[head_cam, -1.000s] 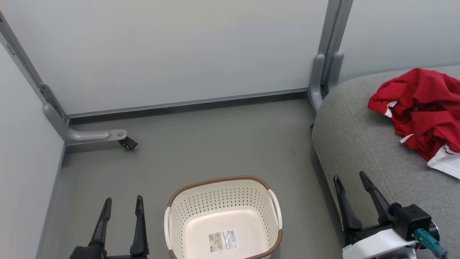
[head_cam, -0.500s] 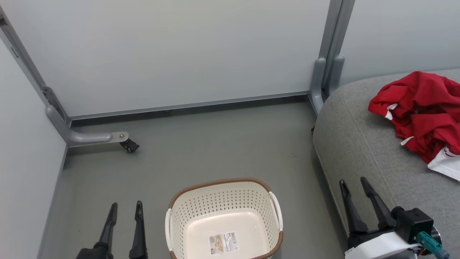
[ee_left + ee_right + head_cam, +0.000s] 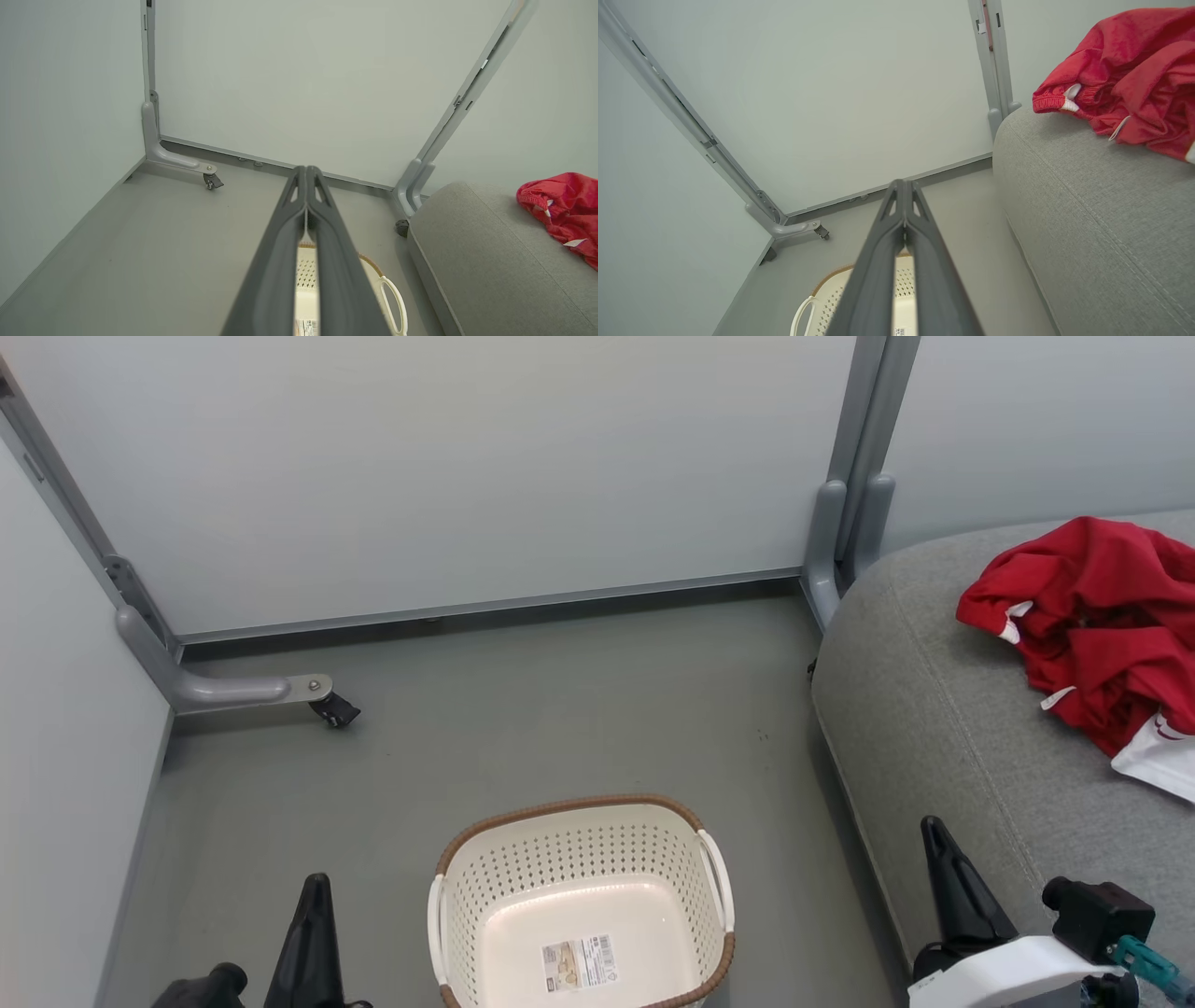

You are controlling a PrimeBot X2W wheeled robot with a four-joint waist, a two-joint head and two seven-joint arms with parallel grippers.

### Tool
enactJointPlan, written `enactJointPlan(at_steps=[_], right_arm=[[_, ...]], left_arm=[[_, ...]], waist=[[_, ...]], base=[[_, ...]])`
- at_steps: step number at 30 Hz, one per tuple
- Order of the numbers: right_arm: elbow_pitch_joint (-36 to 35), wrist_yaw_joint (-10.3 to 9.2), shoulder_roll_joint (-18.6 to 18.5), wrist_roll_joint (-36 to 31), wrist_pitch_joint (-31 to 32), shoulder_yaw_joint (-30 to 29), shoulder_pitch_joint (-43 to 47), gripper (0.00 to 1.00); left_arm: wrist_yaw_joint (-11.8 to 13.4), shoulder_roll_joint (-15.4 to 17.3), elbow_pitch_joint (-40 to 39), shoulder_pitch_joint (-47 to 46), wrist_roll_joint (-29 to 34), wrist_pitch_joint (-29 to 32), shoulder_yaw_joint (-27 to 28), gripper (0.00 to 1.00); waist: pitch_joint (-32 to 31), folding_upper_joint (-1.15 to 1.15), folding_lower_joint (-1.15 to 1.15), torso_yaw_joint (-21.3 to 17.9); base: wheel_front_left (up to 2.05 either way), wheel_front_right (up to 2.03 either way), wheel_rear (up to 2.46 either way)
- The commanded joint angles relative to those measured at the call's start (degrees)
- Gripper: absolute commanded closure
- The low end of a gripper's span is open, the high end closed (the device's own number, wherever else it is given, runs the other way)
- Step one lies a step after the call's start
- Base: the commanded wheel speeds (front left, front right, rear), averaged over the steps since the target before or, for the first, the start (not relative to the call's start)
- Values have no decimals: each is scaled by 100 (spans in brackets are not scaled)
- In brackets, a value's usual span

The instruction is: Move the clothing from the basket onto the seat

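The clothing (image 3: 1092, 625) on the seat (image 3: 934, 728) looks light and limp, so pinch a raised fold. Your left hand (image 3: 316, 882) and right hand (image 3: 930, 826) are closed, holding nothing.

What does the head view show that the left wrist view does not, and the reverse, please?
Head view: the right gripper, shut, and the whole empty inside of the basket. Left wrist view: the clips high on the corner post. Both: the left gripper, shut, the red clothing lying on the grey seat, and the caster foot.
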Motion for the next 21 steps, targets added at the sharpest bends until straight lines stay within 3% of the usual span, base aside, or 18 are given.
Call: enactJointPlan(at_steps=[1, 21], right_arm=[[-50, -1, -53, 259, 48, -36, -188, 100], [137, -2, -128, 2046, 450, -163, -431, 100]], left_arm=[[-46, 57, -45, -227, -273, 41, 45, 100], [-205, 139, 256, -637, -2139, 427, 200, 100]], waist=[[4, 0, 0, -1], [68, 0, 0, -18]], base=[[0, 0, 0], [0, 0, 0]])
